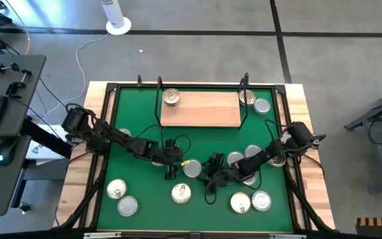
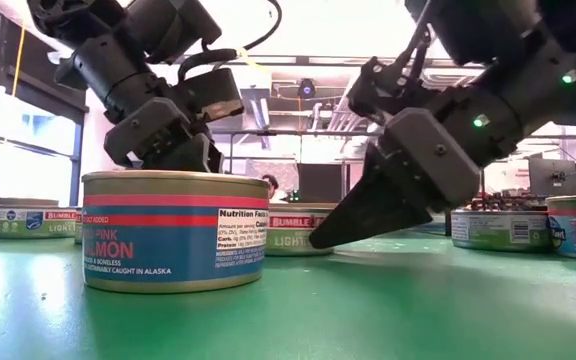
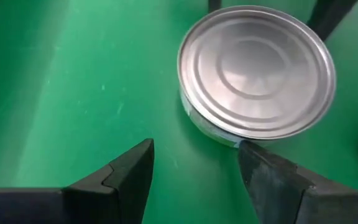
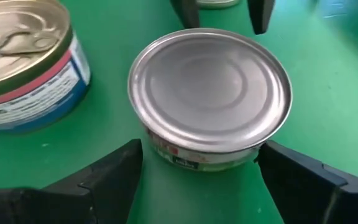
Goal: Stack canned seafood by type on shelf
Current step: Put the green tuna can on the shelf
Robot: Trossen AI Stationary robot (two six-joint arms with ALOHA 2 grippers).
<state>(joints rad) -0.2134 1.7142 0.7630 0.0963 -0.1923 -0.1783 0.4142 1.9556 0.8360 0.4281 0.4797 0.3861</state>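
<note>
On the left of the green mat (image 1: pixel 138 192), two cans lie close together near the front corner: one with a pull-tab lid (image 1: pixel 116 190) and one with a plain silver lid (image 1: pixel 127 206).

The left gripper (image 1: pixel 171 167) is low over the middle of the mat. Its jaws stand partly open and hold nothing; in its wrist view one dark finger (image 3: pixel 272 174) is just beside the rim of a plain silver-lidded can (image 3: pixel 257 71), and the other finger has only mat under it.

At the back, the wooden shelf (image 1: pixel 201 109) carries one pull-tab can (image 1: pixel 172 97) at its left end. Another pull-tab can (image 1: pixel 181 194) lies in front of the middle.

The central silver-lidded can (image 1: pixel 192 168) stands between the two grippers.

The right gripper (image 1: pixel 212 174) comes from the right. Its jaws are partly open, one on each side of that can, and I cannot tell if they touch it.

In the low view, a pink salmon can (image 2: pixel 175 230) stands nearest.

More cans lie on the right, two beside the shelf (image 1: pixel 254 102) and two near the front (image 1: pixel 251 202).
</note>
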